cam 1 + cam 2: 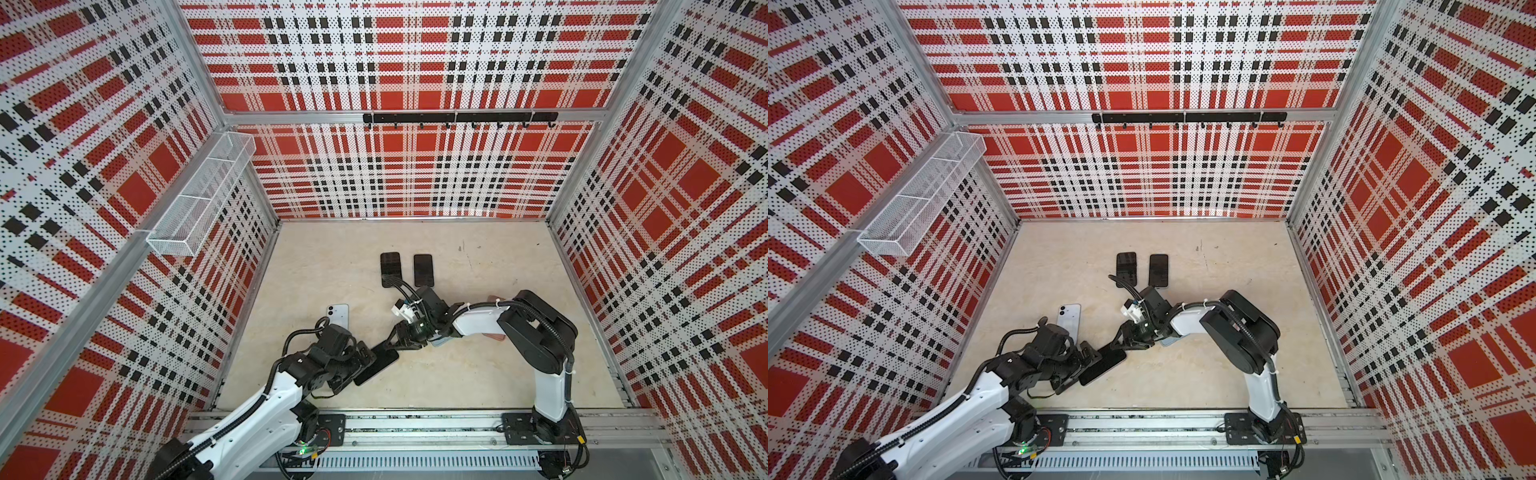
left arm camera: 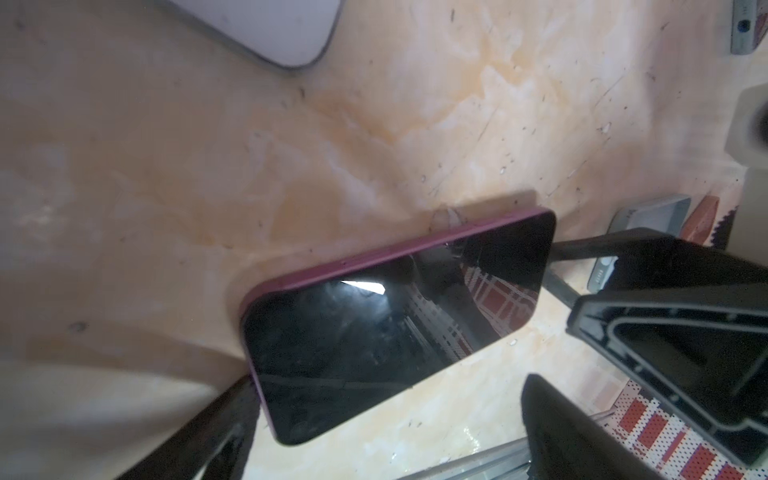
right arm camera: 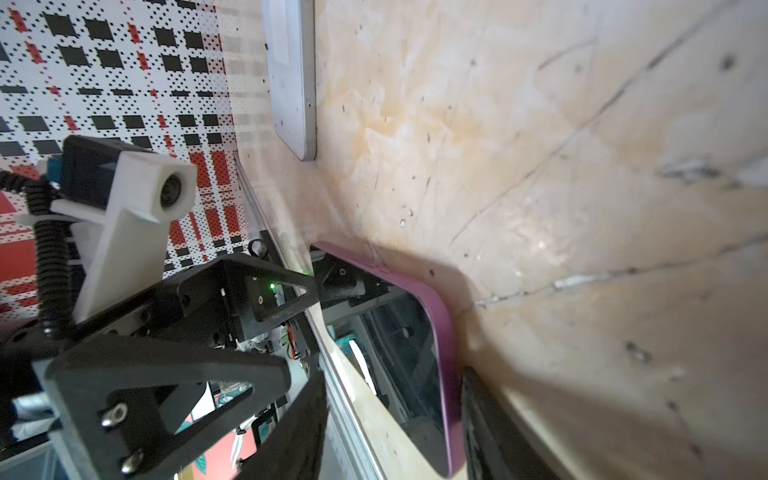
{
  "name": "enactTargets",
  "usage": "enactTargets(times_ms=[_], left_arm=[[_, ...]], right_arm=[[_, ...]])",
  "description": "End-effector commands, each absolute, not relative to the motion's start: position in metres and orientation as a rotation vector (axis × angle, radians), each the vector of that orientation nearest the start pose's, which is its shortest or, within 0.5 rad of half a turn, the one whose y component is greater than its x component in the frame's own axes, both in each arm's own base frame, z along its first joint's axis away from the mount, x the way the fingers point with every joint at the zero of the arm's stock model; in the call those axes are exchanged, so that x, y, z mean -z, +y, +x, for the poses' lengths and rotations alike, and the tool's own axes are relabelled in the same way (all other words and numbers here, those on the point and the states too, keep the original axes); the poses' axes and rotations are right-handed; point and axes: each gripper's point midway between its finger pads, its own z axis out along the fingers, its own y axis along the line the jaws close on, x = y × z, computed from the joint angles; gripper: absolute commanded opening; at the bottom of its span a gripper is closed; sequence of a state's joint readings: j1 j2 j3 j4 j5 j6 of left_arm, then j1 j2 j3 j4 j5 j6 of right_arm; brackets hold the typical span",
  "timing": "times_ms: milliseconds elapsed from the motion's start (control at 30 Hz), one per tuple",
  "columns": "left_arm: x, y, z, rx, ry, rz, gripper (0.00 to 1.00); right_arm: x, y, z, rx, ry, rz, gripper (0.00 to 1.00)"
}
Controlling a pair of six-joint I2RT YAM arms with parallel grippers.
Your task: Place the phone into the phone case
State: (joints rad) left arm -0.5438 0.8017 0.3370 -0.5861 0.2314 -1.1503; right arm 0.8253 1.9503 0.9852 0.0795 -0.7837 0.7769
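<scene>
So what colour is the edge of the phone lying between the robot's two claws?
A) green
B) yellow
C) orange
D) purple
D: the phone lies screen up, and a purple rim runs along its side, plain in both wrist views.

White mesh basket (image 1: 199,195), black hook rail (image 1: 459,118), plaid walls (image 1: 415,62)

Bright even light, top views fisheye-warped, wrist cams blurry, glare on phone (image 2: 395,328)
</scene>
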Motion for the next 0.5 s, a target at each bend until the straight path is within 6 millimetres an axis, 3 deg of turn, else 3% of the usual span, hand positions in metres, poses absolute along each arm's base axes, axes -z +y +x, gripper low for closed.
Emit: enactTargets(times_ms=[0, 167, 467], left_arm=[[-0.036, -0.139, 0.155, 0.806, 2.749, -0.770, 1.00], [-0.038, -0.139, 0.154, 0.815, 2.741, -0.768, 1.00], [-0.042, -0.138, 0.153, 0.821, 2.726, -0.764, 1.00]], right_arm=[[-0.096, 0.417, 0.200, -1.745, 2.551, -0.615, 0.51], [-0.116, 0.420, 0.202, -1.820, 2.461, -0.603, 0.47], [-0.100, 0.417, 0.198, -1.766, 2.523, -0.586, 0.34]])
